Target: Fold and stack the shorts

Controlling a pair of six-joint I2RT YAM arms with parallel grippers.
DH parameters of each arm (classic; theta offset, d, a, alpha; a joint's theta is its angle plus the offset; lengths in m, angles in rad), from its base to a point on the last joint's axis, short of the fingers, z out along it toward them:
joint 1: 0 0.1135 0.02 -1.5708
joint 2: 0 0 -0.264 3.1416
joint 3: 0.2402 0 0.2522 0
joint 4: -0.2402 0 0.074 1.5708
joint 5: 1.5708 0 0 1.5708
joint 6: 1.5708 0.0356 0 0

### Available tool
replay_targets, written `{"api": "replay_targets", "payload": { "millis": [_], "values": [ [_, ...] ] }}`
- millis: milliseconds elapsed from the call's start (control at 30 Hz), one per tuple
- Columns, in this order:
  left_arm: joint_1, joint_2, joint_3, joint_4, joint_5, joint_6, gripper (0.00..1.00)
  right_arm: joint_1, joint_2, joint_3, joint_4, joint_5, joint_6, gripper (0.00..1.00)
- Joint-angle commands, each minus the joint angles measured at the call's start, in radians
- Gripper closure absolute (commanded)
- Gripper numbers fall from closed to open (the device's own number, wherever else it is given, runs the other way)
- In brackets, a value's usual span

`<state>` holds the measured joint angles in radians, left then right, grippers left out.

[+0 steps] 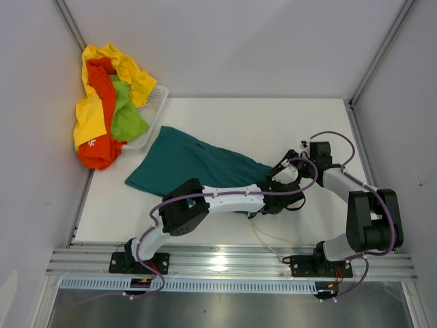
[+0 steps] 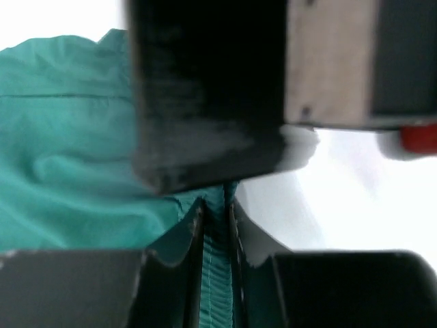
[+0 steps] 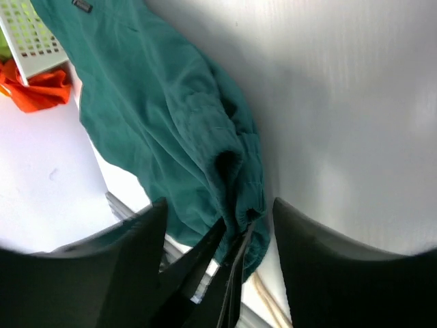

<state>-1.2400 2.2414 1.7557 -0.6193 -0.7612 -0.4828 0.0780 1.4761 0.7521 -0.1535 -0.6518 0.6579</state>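
Observation:
The dark teal shorts [image 1: 191, 162] lie spread across the table from the basket towards the right. My left gripper [image 1: 280, 191] is shut on their gathered elastic waist [image 2: 217, 273] at the right end. In the left wrist view, ribbed teal fabric fills the narrow gap between the left gripper's [image 2: 215, 205] fingers. My right gripper [image 1: 278, 169] hovers just above that spot. In the right wrist view its fingers [image 3: 136, 239] stand wide apart around the pinched waist [image 3: 242, 171], touching nothing. A pale drawstring [image 3: 270, 301] trails below. More shorts, yellow [image 1: 92, 113], orange-red [image 1: 99, 147] and lime green [image 1: 126, 119], are heaped at the back left.
A white plastic basket [image 1: 156, 102] sits in the back left corner under the heap of shorts, its perforated wall [image 3: 31, 34] showing in the right wrist view. Grey walls close in the table on the left, back and right. An aluminium rail [image 1: 225, 260] runs along the near edge.

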Motion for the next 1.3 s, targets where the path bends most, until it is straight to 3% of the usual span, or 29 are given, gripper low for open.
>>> {"api": "replay_targets", "payload": {
  "millis": [0, 100, 300, 867, 1267],
  "values": [
    [0.060, -0.075, -0.062, 0.036, 0.115, 0.013, 1.00, -0.020, -0.085, -0.002, 0.051, -0.011, -0.020, 0.31],
    [0.079, -0.115, -0.096, 0.062, 0.160, 0.015, 1.00, -0.027, -0.132, -0.060, 0.109, 0.023, -0.018, 0.16],
    [0.102, -0.166, -0.122, 0.086, 0.241, 0.019, 1.00, -0.020, -0.137, -0.125, 0.219, 0.001, 0.026, 0.09],
    [0.109, -0.138, -0.064, 0.056, 0.272, 0.007, 1.00, 0.109, -0.178, -0.148, 0.282, 0.198, 0.204, 0.05],
    [0.108, -0.164, -0.091, 0.095, 0.257, -0.010, 1.00, 0.166, -0.042, -0.161, 0.453, 0.228, 0.335, 0.15]
  ]
}}
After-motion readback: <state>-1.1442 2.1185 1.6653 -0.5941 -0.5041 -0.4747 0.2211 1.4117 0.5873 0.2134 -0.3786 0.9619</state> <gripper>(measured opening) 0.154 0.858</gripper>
